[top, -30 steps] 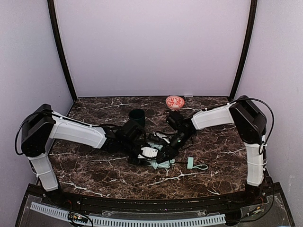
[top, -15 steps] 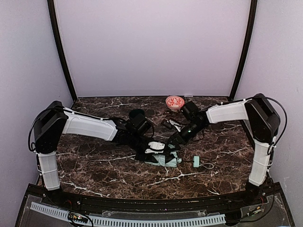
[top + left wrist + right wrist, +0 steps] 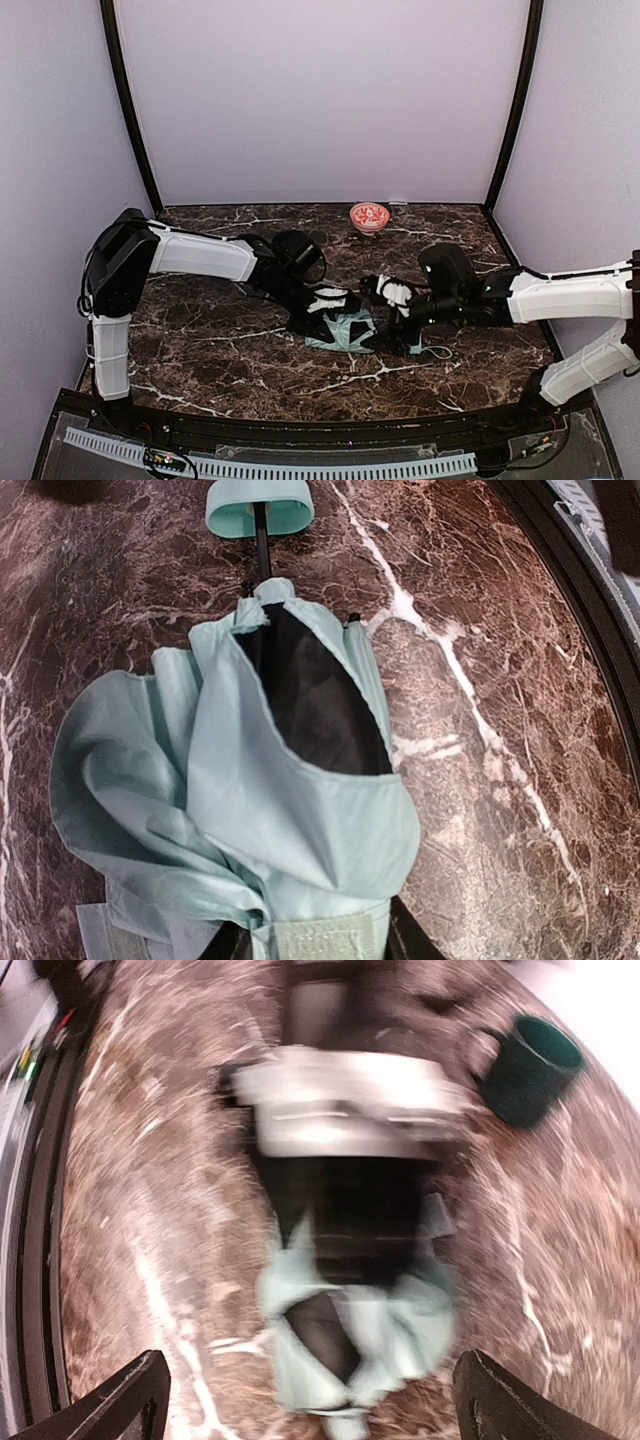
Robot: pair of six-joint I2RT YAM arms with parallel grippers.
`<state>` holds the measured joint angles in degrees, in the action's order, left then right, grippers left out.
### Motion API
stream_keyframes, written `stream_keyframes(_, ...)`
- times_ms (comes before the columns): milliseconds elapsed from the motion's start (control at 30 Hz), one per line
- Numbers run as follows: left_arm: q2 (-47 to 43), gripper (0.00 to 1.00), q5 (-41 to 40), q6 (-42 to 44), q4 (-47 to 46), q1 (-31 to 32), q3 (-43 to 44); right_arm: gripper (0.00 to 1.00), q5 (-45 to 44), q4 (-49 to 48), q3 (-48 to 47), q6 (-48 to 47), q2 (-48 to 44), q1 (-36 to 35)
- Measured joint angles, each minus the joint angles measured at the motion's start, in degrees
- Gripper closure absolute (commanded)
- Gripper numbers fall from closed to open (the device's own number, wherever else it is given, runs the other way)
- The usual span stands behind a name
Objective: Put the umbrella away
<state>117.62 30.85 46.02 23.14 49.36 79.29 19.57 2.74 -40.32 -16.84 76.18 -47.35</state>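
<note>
The umbrella (image 3: 342, 330) lies as a crumpled pale mint-green bundle with black lining at the middle of the marble table (image 3: 200, 350). In the left wrist view its fabric (image 3: 290, 810) takes up the centre and lower left. Its thin black shaft (image 3: 262, 555) runs up to the small mint handle (image 3: 258, 508). My left gripper (image 3: 318, 305) (image 3: 320, 945) is shut on the fabric end by the velcro strap. My right gripper (image 3: 390, 318) (image 3: 320, 1400) hovers above the handle end, open wide, with nothing between its fingers. The right wrist view is blurred, and the umbrella (image 3: 350, 1330) lies just ahead of the jaws.
A dark green mug (image 3: 293, 243) (image 3: 530, 1055) stands behind the left wrist, partly hidden by that arm. A small red bowl (image 3: 369, 216) sits at the back by the wall. The table's black front rail (image 3: 590, 630) runs close to the umbrella.
My right gripper let go of the umbrella, opened wide and rose to the right, above the handle end. The left arm reached farther right with the fabric, jaws narrowing on it.
</note>
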Motion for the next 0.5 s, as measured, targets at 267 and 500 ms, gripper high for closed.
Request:
stream_keyframes(267,1.75,0.75,2.82,-0.94,2.71,-1.03,2.43,0.00,-17.40,-9.68,4.55,-12.72,5.27,-12.76)
stream_keyframes(500,2.93,0.75,4.63,-1.20,4.55,-1.57,4.07,0.00,-24.83,-15.04,2.86,-19.26,12.74,-13.16)
